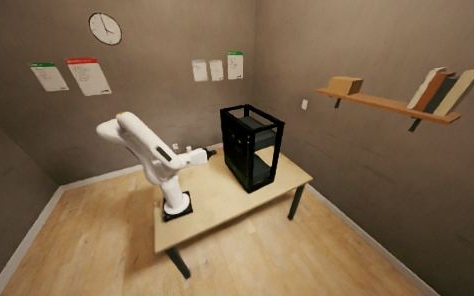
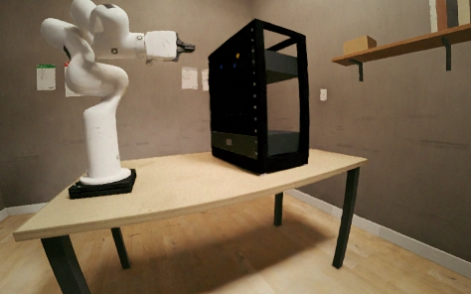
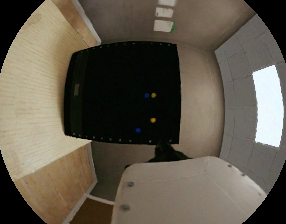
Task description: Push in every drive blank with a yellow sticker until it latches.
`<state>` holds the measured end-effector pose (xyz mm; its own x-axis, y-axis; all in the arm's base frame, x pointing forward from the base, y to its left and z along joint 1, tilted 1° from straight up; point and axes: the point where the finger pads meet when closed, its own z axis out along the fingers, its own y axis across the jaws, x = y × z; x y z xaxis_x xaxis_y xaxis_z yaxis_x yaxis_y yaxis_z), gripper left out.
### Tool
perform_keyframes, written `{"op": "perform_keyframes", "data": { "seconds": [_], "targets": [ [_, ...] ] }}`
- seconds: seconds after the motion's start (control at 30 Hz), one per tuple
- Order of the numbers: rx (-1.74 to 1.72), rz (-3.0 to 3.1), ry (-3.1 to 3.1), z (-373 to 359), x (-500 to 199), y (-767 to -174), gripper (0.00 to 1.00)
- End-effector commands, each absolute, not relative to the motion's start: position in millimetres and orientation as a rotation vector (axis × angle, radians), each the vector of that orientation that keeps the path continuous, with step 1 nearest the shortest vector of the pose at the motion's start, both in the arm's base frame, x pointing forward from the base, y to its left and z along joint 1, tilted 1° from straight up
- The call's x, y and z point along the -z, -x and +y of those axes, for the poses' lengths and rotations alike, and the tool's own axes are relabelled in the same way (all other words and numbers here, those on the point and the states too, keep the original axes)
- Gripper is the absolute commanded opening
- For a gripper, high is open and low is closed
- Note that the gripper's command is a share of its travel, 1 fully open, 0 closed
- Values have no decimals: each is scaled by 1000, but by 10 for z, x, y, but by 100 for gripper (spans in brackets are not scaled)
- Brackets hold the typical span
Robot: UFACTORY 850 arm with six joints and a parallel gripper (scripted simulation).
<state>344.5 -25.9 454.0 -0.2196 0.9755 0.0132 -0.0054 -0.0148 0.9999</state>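
A black open-frame rack (image 1: 251, 146) stands upright on the wooden table (image 1: 224, 195); it also shows in the exterior view (image 2: 258, 96) and in the wrist view (image 3: 123, 92). Its dark front carries small stickers: two yellow ones (image 2: 237, 56) and two blue ones (image 2: 233, 65) near the top. In the wrist view I see a yellow sticker (image 3: 152, 120) and a blue sticker side by side, and below them another yellow one with a blue one (image 3: 141, 123) to its lower left. My gripper (image 2: 190, 48) is shut and empty, level with the rack's upper front, a short gap away from it.
The arm's base (image 1: 177, 207) sits on the table's left part. A wall shelf (image 1: 386, 104) with a box and books hangs to the right, far from the rack. The table edge lies close behind the rack's right side.
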Motion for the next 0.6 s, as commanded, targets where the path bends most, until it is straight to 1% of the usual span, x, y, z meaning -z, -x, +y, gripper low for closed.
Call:
{"op": "perform_keyframes", "data": {
  "seconds": [0.0, 0.23, 0.57],
  "targets": [
    [-1397, 1377, -1098, -336, -4583, -3152, 0],
    [-1397, 1377, -1098, -375, -4584, -2994, 0],
    [-1397, 1377, -1098, -384, -4583, -2957, 0]
  ]
}}
